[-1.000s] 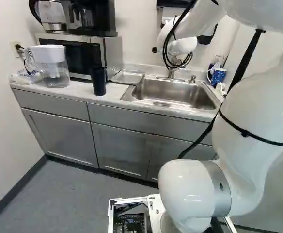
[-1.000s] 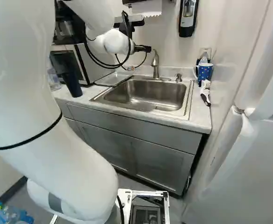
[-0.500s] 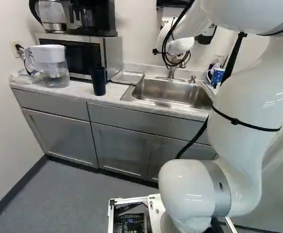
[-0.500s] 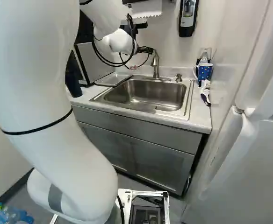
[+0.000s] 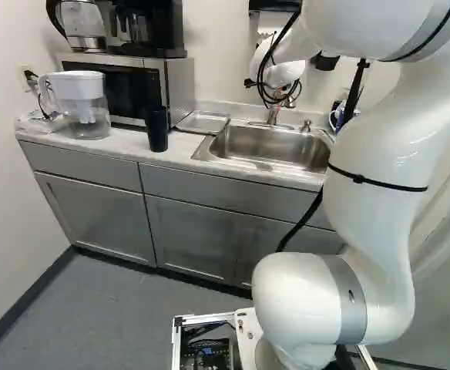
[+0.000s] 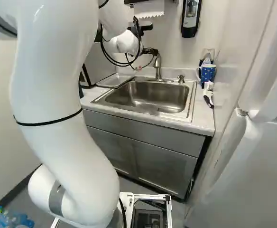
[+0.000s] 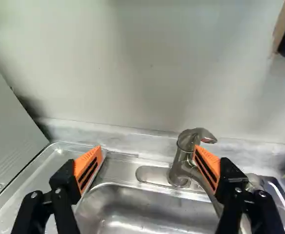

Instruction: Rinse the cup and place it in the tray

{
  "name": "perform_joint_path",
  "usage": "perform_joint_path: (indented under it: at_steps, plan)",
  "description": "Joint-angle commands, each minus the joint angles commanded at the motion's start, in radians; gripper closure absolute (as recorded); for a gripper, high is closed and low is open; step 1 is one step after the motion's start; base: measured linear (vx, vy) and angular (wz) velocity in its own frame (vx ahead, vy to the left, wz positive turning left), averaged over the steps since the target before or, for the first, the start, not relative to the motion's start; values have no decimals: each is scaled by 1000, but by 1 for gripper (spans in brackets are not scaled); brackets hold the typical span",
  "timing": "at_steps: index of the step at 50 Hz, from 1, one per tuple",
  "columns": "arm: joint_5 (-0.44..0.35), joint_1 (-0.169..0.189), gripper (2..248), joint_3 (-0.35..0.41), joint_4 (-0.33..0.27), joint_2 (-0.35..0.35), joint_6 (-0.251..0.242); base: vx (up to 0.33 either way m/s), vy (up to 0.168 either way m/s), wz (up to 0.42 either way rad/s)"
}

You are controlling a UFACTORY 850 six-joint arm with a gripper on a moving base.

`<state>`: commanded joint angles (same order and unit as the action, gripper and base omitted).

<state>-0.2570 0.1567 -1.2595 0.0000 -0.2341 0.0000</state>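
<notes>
My gripper (image 6: 150, 51) is above the back of the sink (image 6: 193, 102), close to the faucet (image 6: 158, 66). In the wrist view the gripper (image 7: 148, 148) stands open and empty, one finger in front of the faucet (image 7: 182, 156). A metal tray (image 5: 203, 122) lies on the counter left of the sink; part of it shows beside the other finger. A dark tall cup (image 5: 157, 129) stands upright on the counter left of the tray. A blue dotted mug (image 6: 207, 73) stands right of the sink. Which cup is meant, I cannot tell.
A microwave (image 5: 180, 85) stands behind the dark cup, with a water pitcher (image 5: 86, 104) to its left. A brush (image 6: 208, 95) lies near the mug. Paper towel (image 6: 149, 8) and a soap dispenser (image 6: 190, 19) are on the wall; a white fridge (image 6: 252, 166) stands at the right.
My arm's upper links have swung left in the left base view and right in the right base view. The gripper end has shifted slightly toward the faucet. The base has stayed still.
</notes>
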Motion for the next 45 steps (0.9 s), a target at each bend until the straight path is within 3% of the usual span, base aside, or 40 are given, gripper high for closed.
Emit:
perform_joint_path:
  at_steps: [45]
  plan:
    - [-27,4,3,-24,0,-22,0,0,0,0]
